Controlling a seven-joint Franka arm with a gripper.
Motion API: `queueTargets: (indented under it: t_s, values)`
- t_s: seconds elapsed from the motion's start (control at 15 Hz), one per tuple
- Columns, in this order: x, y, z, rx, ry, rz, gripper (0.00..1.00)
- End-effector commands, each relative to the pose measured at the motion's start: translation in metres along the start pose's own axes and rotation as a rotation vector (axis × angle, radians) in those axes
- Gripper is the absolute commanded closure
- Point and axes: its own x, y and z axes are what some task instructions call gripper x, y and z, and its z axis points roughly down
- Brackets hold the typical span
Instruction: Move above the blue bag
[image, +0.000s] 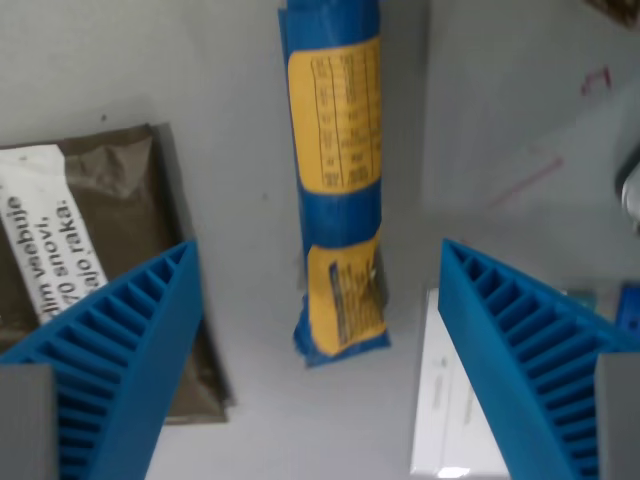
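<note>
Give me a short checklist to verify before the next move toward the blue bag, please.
1. Blue bag in view, between the fingers: ok.
2. Gripper open, nothing held: ok.
3. Bag's lower end lies near the middle of the gap: ok.
4. Brown packet lies apart from the bag: ok.
5. White box lies apart from the bag: ok.
6. Height above the bag: cannot tell.
</note>
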Motion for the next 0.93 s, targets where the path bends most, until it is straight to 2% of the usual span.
queueTargets:
  t_s: [0.07,0.47,0.93]
  values:
    - [0.008,0.005,0.006,0.009,0.001,-0.192,0.0]
    - [0.013,0.007,0.015,0.006,-0.003,-0.163,0.0]
    - [0.015,0.009,0.017,0.011,-0.01,-0.131,0.0]
